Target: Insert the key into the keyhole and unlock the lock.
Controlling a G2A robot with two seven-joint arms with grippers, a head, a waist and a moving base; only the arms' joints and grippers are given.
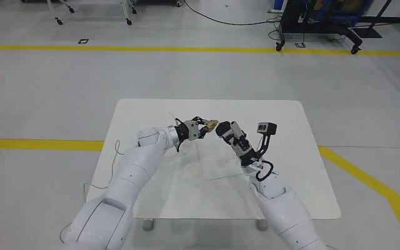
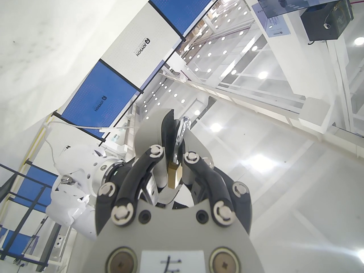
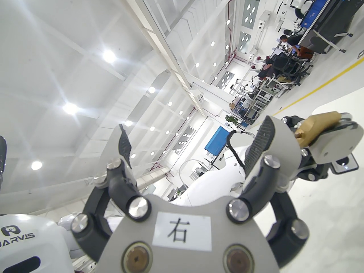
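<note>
Close in, clamped between the pads of the left gripper point(image 2: 176, 133): the lock point(image 2: 173, 176), brass body toward the wrist, with a silver piece point(image 2: 183, 123) rising past the fingertips. Could be shackle or key; cannot tell from this angle. Held in the air above the table point(image 1: 281, 187), not resting on it. Risk here: a thin pinch on a smooth, heavy body, so likely to pivot or slip under any sideways push.

Just beside it, the right gripper point(image 3: 194, 123), jaws wide apart and holding nothing. Risk: pushing or turning from this pose on a poor line, jamming metal against the brass face or levering the lock out of the other grip. Also a knock between the two sets of fingers, so near each other.

Farther out, the table under both arms. Anything dropped from this height likely to bounce, skid toward an edge and land in an awkward pose, costing a fresh pick-up and a fresh alignment.
</note>
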